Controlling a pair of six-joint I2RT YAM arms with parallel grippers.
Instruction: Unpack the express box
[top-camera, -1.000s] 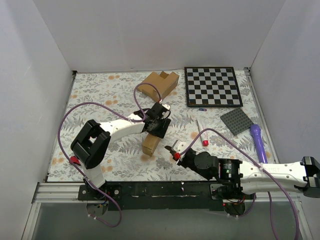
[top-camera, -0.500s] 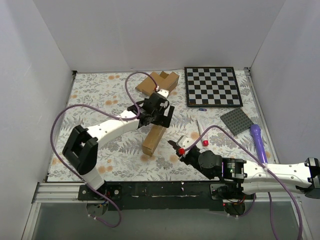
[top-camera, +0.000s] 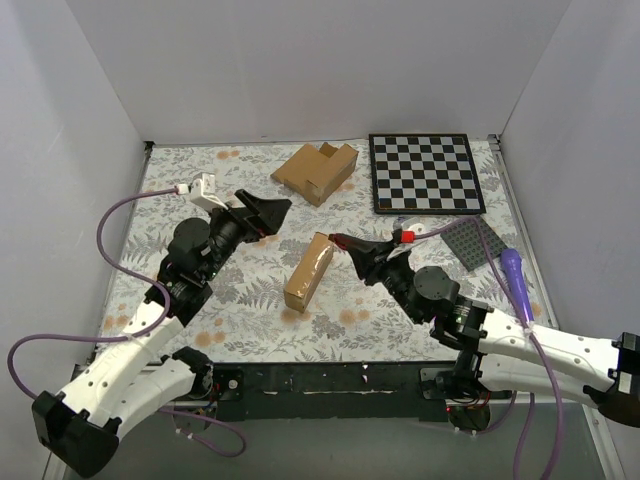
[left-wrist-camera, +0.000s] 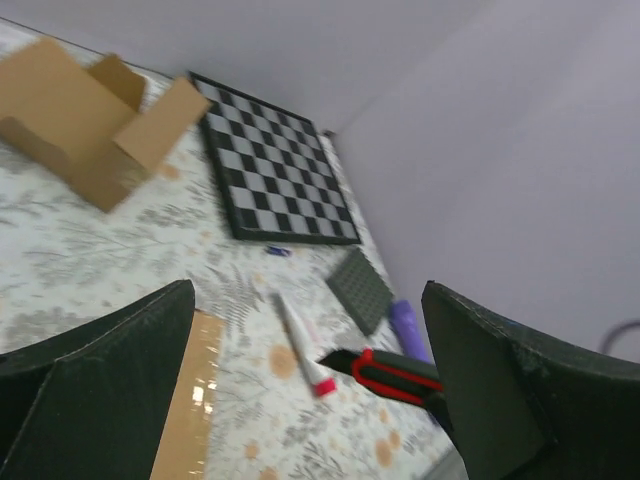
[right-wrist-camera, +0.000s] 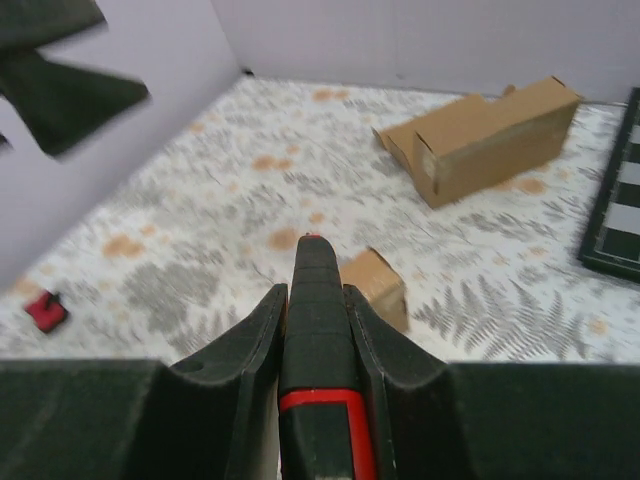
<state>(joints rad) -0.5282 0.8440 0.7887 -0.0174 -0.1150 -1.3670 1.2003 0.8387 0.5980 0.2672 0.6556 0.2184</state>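
The express box (top-camera: 308, 271) is a small flat brown carton lying on the floral mat at mid-table; its shiny taped seam shows in the left wrist view (left-wrist-camera: 195, 390). My left gripper (top-camera: 268, 211) is open and empty, raised above the mat left of and behind the box. My right gripper (top-camera: 352, 247) is shut on a black and red utility knife (right-wrist-camera: 318, 330), its tip pointing at the box's far end, just right of the box. The knife also shows in the left wrist view (left-wrist-camera: 385, 372).
A larger notched cardboard box (top-camera: 316, 170) stands at the back. A chessboard (top-camera: 425, 172) lies back right, with a grey studded plate (top-camera: 475, 240) and a purple handle (top-camera: 513, 280) to its near side. A white tube with a red cap (left-wrist-camera: 298, 340) lies right of the express box.
My left gripper has let go of the express box and swung back left and up. My right gripper has moved away from the table's near edge, with the knife, to beside the box.
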